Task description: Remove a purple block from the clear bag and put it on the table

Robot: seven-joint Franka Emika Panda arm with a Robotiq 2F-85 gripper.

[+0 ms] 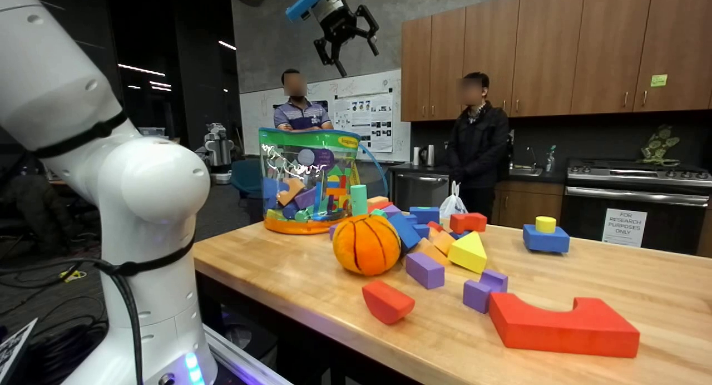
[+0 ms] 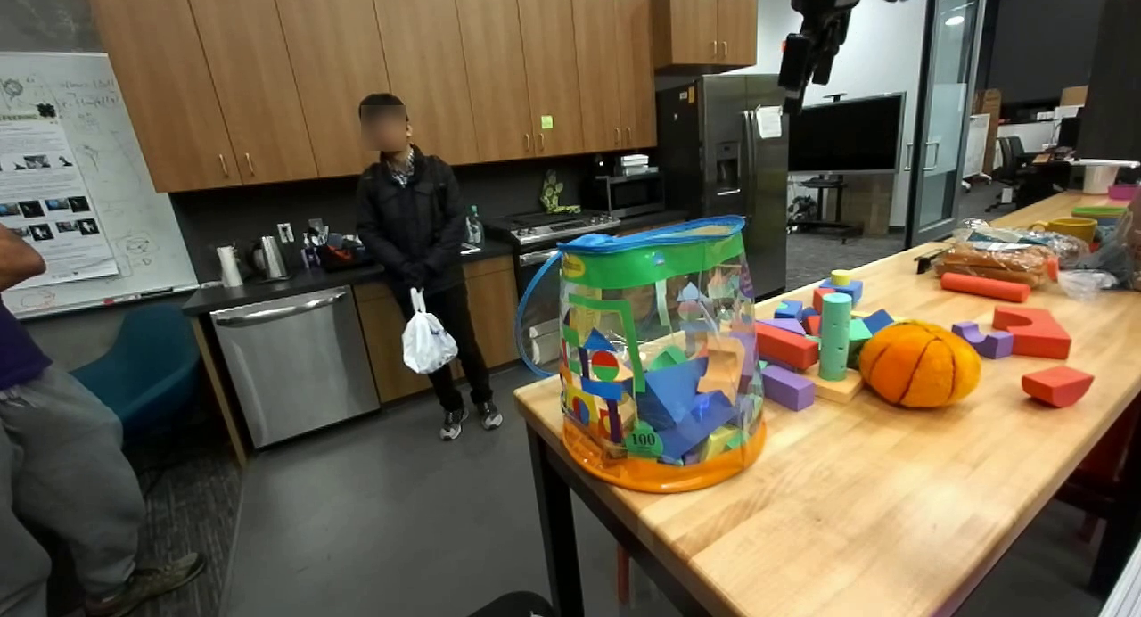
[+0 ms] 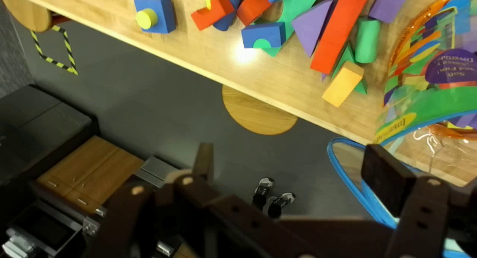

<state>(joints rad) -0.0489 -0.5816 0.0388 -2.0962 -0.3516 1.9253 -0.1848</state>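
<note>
The clear bag [image 1: 308,165] stands upright on the wooden table [image 1: 261,257], with a green top band, orange base and colourful blocks inside. It also shows in an exterior view [image 2: 655,341] and at the right edge of the wrist view [image 3: 428,97]. A purple block [image 1: 305,198] shows through its wall, among blue and orange ones. Other purple blocks [image 1: 425,270] lie on the table outside the bag. My gripper [image 1: 360,63] is open and empty, high above the bag and apart from it. In the wrist view its fingers [image 3: 288,150] are wide apart, with floor between them.
An orange ball [image 1: 366,245] and a pile of loose blocks lie beside the bag. A red arch block [image 1: 562,326] lies nearer the table's front edge. The bag's blue handle [image 3: 346,168] sticks out past the table edge. Two people stand behind the table.
</note>
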